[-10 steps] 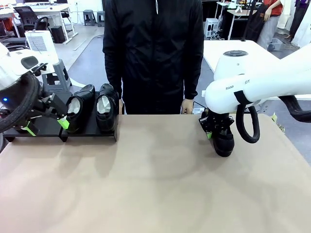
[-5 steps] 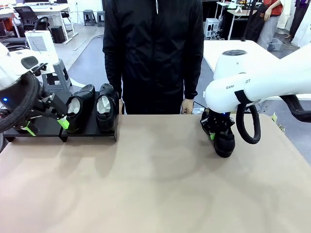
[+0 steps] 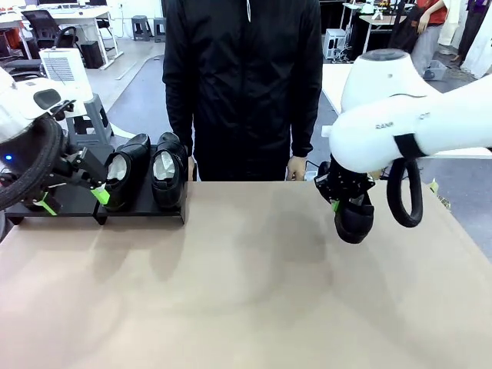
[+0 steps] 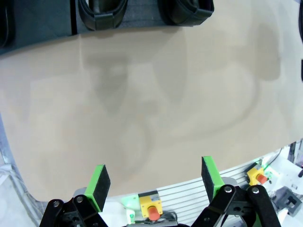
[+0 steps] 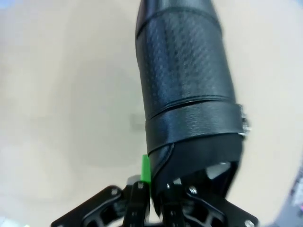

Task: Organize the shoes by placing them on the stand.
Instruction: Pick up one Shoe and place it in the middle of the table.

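Note:
Two glossy black shoes (image 3: 127, 175) (image 3: 167, 173) with white paper inside stand side by side on the right part of the low black stand (image 3: 142, 212) at the table's far left. My left gripper (image 3: 74, 200) hovers open by the stand's left part, beside the nearer shoe. In the left wrist view its green pads (image 4: 98, 182) stand wide apart over bare table, with the shoes (image 4: 102, 12) (image 4: 187, 9) and stand (image 4: 38, 19) at the top edge. My right gripper (image 3: 342, 198) is shut on a third shoe (image 3: 354, 219), toe hanging down just above the table. Up close the shoe (image 5: 184, 71) fills the right gripper (image 5: 161, 182).
A person in a black jacket stands at the table's far edge, one hand (image 3: 296, 167) hanging near the table close to my right gripper. The tan tabletop (image 3: 246, 292) stretches between the stand and the held shoe. A white table (image 3: 346, 81) stands behind at the right.
My right arm has risen and lifted the shoe off the table, swinging it slightly. The left arm and the two shoes on the stand have not moved.

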`<state>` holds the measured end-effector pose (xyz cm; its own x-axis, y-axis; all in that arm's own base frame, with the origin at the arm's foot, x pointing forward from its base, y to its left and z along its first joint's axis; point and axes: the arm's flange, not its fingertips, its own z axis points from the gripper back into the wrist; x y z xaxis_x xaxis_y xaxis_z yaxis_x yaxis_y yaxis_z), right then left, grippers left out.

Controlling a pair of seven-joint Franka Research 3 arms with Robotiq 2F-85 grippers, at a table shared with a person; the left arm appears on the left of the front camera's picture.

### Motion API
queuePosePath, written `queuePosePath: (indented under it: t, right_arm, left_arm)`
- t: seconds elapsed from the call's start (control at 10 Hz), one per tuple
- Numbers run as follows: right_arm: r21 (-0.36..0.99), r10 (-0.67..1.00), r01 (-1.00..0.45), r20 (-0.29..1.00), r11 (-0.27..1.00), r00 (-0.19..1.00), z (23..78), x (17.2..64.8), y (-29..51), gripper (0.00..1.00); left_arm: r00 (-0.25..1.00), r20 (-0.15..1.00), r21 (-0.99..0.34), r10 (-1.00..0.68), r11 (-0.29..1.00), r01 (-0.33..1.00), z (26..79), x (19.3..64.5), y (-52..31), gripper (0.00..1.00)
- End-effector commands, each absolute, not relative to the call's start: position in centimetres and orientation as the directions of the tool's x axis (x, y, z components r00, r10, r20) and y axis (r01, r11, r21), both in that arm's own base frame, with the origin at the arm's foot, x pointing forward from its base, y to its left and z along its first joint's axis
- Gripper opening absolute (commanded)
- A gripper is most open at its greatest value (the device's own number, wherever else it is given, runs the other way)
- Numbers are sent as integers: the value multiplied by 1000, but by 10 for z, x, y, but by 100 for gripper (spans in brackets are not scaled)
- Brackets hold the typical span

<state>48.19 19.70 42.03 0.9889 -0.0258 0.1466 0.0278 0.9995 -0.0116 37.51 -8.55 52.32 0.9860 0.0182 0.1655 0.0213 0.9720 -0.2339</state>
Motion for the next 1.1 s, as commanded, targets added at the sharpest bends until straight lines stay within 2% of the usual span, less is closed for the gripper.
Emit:
queuePosePath:
  t: [0.0,0.1,0.3,0.4,0.5,0.7,1.0]
  right_arm:
    - [24,31,-36,193,999,981,428,418,211,0]
    - [-12,-26,28,147,1000,989,420,482,197,0]
    - [-12,-26,28,147,1000,989,420,482,197,0]
    - [-11,-5,6,150,1000,989,424,446,205,0]
    - [-69,-55,67,167,995,984,418,432,223,0]
    - [-92,-58,79,215,993,975,416,381,283,0]
    - [-86,-72,83,131,993,989,378,360,328,0]
  left_arm:
    - [986,166,-247,5,968,36,523,376,-84,100]
    - [986,166,-247,5,968,36,523,376,-84,100]
    - [986,166,-247,5,968,36,523,376,-84,100]
    - [986,166,-247,5,968,36,523,376,-84,100]
    - [986,166,-247,5,968,36,523,376,-84,100]
    - [986,166,-247,5,968,36,523,376,-84,100]
    - [986,166,-247,5,968,36,523,376,-84,100]
